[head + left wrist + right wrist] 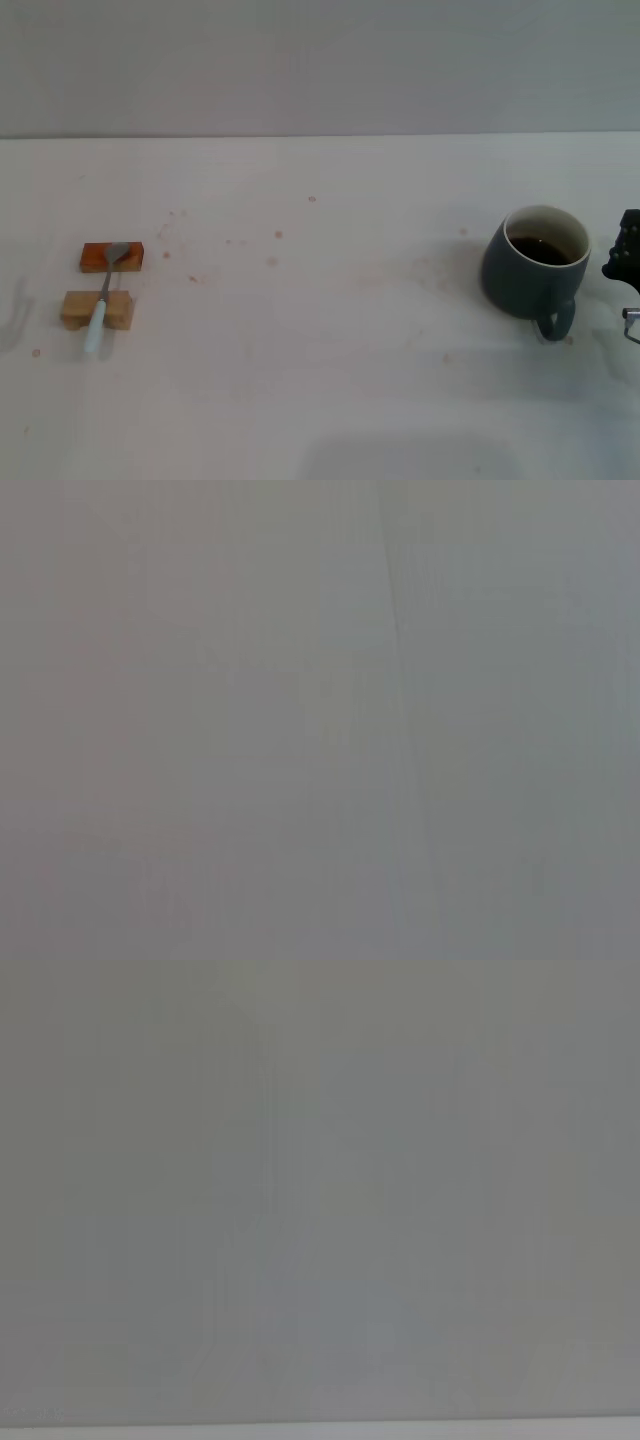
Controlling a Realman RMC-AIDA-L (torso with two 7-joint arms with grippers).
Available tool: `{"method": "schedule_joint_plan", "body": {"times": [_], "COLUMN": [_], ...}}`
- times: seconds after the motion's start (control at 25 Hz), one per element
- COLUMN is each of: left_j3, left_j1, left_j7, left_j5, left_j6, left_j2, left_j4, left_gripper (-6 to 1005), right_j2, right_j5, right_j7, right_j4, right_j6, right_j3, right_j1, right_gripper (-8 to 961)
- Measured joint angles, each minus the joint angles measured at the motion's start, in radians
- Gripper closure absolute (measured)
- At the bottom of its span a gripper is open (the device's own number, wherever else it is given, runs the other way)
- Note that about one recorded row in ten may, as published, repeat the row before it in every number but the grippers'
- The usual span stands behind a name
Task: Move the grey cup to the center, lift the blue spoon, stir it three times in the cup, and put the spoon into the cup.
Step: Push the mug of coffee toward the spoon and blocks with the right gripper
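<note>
the white table [320, 400] spans the head view, with the grey cup [532, 268] upright at about 3 o'clock, dark liquid inside, handle toward the robot. the right gripper [626, 268] shows only as a dark sliver just beside the cup at the 3 o'clock edge, its fingers impossible to tell; the left gripper is out of view. the blue spoon [103, 298] lies at 9 o'clock across an orange block [112, 257] and a pale wooden block [97, 310].
</note>
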Motion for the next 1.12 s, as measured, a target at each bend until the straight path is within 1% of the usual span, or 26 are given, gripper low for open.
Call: {"method": "schedule_joint_plan", "body": {"times": [0.24, 0.6, 0.92, 1.12], "left_j3": [-0.007, -0.011, -0.011, -0.011], "left_j1": [-0.006, -0.011, -0.012, -0.013], "left_j7": [0.001, 0.001, 0.001, 0.002], "left_j5": [0.0, 0.0, 0.0, 0.0], "left_j6": [0.0, 0.0, 0.0, -0.007], "left_j2": [0.0, 0.0, 0.0, 0.0], "left_j4": [0.0, 0.0, 0.0, 0.0], "left_gripper": [165, 171, 176, 180], "right_j2": [0.0, 0.0, 0.0, 0.0], "right_j5": [0.0, 0.0, 0.0, 0.0], "right_j7": [0.0, 0.0, 0.002, 0.002], "right_j4": [0.001, 0.01, 0.042, 0.064], "right_j6": [0.002, 0.046, 0.056, 0.091], "right_j3": [-0.016, -0.019, -0.074, -0.093], "right_j1": [0.007, 0.021, 0.027, 0.041], "right_gripper": [955, 955, 955, 955]}}
